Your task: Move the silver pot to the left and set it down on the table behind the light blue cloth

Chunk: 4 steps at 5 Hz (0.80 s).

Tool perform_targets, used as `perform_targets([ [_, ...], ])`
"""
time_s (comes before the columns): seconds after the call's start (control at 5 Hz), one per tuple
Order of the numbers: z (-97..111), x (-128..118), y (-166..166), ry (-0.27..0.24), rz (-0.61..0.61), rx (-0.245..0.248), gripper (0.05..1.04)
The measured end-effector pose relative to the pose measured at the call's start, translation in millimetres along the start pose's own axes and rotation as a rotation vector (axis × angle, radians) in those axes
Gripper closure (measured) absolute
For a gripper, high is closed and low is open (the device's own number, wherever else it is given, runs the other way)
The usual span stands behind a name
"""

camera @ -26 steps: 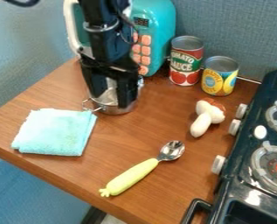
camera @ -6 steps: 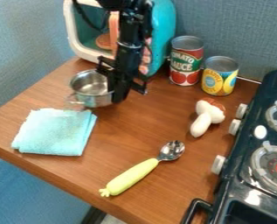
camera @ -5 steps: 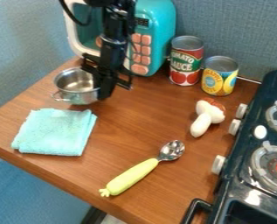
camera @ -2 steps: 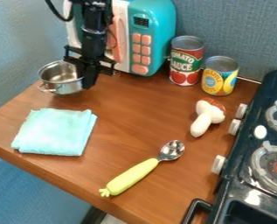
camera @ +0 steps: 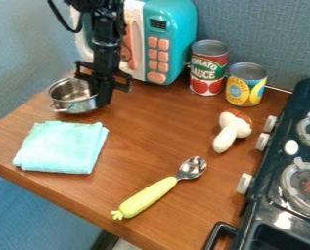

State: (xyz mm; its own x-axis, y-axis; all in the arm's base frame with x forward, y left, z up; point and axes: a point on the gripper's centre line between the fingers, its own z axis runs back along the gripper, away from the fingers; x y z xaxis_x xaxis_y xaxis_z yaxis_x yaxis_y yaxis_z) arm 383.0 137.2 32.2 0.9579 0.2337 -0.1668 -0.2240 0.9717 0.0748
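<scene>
Pot [camera: 78, 105] lower, nearer edge of cloth [camera: 61, 147]

a play kitchen, shown by toy microwave [camera: 172, 34], toy stove [camera: 281, 195], small metal pot [camera: 76, 103], food cans [camera: 208, 68]

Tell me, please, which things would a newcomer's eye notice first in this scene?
Probably the turquoise toy microwave at the back, with the black gripper in front of it, at the rim of the small metal pot. Next, perhaps, the spoon with its yellow-green handle, lying diagonally on the front part of the wooden table.
</scene>
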Motion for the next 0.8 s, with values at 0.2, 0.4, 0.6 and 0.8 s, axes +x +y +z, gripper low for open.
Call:
perform_targets([
  [0.2,-3,1,2,-0.020,0.031,-0.033,0.947],
  [0.4,-4,-4,1,-0.064,0.055,-0.113,0.744],
  [0.6,28,-8,2,-0.193,0.059,-0.144,0.409],
  [0.8,44,-15,1,-0.258,0.044,-0.135,0.155],
])
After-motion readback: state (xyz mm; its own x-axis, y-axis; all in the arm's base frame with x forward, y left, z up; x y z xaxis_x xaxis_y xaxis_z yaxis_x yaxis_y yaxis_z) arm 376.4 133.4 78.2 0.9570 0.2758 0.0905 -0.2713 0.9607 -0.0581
